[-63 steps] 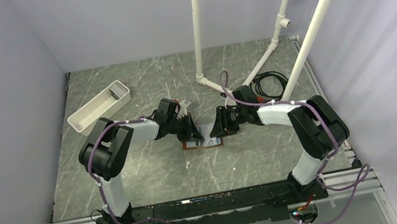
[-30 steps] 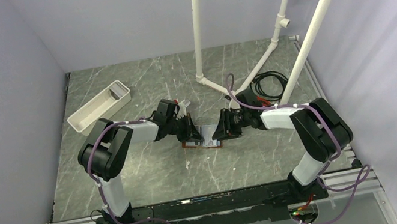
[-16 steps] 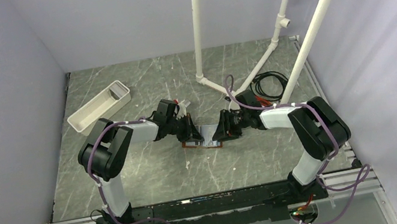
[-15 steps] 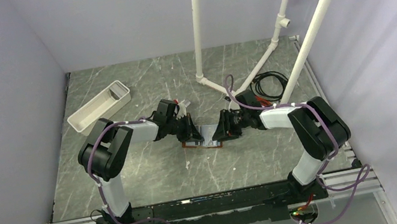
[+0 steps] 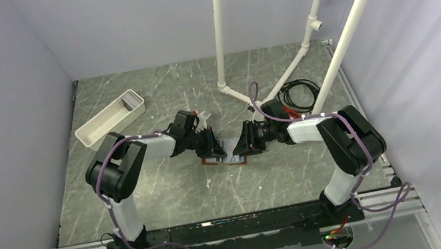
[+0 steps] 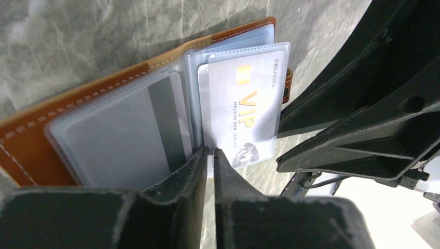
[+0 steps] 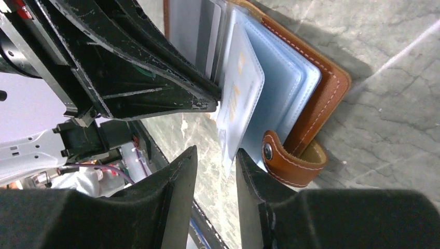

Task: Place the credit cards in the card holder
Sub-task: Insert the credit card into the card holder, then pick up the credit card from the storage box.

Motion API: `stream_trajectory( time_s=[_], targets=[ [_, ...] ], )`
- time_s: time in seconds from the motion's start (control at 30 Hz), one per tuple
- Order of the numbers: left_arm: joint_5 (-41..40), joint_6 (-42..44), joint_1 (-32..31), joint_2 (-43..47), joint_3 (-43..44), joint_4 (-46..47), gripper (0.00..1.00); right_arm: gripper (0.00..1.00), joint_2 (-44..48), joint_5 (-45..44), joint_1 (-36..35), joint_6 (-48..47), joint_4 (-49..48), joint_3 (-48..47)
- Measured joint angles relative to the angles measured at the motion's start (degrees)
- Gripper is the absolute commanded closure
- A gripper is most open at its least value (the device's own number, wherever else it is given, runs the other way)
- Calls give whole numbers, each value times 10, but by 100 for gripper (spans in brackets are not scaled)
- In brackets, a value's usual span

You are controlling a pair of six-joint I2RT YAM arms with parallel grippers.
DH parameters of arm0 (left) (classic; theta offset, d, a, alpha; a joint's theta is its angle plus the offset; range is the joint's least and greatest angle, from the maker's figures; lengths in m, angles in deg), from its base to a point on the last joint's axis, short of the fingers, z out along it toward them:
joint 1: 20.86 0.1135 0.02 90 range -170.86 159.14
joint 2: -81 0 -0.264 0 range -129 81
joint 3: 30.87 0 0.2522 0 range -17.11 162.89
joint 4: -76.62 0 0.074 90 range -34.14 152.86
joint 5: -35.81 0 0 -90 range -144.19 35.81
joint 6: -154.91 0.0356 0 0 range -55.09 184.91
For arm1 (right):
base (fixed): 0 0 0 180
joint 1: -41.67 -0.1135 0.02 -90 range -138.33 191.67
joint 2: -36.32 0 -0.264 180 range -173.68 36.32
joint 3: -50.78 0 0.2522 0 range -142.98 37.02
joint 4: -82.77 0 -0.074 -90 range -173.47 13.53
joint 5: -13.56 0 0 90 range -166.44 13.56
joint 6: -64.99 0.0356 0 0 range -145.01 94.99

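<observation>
The brown leather card holder (image 5: 227, 158) lies open on the table between my two grippers. Its clear sleeves fan out from the leather (image 6: 31, 140). A grey card (image 6: 124, 135) with a dark stripe sits in the left sleeve. A pale VIP card (image 6: 244, 104) sits partly in a right sleeve, its lower end sticking out. My left gripper (image 6: 210, 153) is shut, pinching a sleeve edge at the fold. My right gripper (image 7: 218, 166) is open, with the VIP card's (image 7: 238, 93) lower corner between its fingers, next to the strap tab (image 7: 290, 161).
A long white tray (image 5: 110, 119) stands at the back left. White pipes (image 5: 219, 30) rise at the back and a black cable (image 5: 299, 92) lies coiled behind the right arm. Walls close in on both sides.
The right gripper has shifted slightly toward the card holder and its wrist cable has moved. The left arm and the holder have stayed put.
</observation>
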Motion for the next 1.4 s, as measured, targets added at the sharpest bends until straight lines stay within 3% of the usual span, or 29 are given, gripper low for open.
stream_trajectory(
  time_s=[0.1, 0.27, 0.43, 0.57, 0.6, 0.73, 0.9, 1.1, 1.4],
  targets=[
    [-2, -2, 2, 13, -2, -12, 65, 64, 0, 4, -2, 4, -5, -1],
    [9, -6, 36, 82, -21, -41, 59, 60, -7, 7, -19, 6, -5, -23],
    [40, -2, 140, 218, -37, -112, 51, 49, -49, 7, -53, 14, -9, -84],
    [44, 31, 227, 314, -4, -210, 42, 48, -111, 8, -83, 15, -5, -165],
    [46, 42, 252, 332, 9, -231, 26, 46, -136, 10, -90, 12, 0, -199],
    [23, 71, 337, 350, 53, -281, 21, 42, -153, -2, -101, -15, 26, -239],
    [-66, 76, 390, 306, 110, -290, 15, 37, -74, -56, -83, -82, 122, -231],
    [-154, 77, 421, 131, 238, -269, 10, 34, 24, -99, -62, -132, 162, -182],
    [-198, 67, 427, -80, 364, -243, 11, 35, 30, -104, -31, -156, 184, -127]
  ],
)
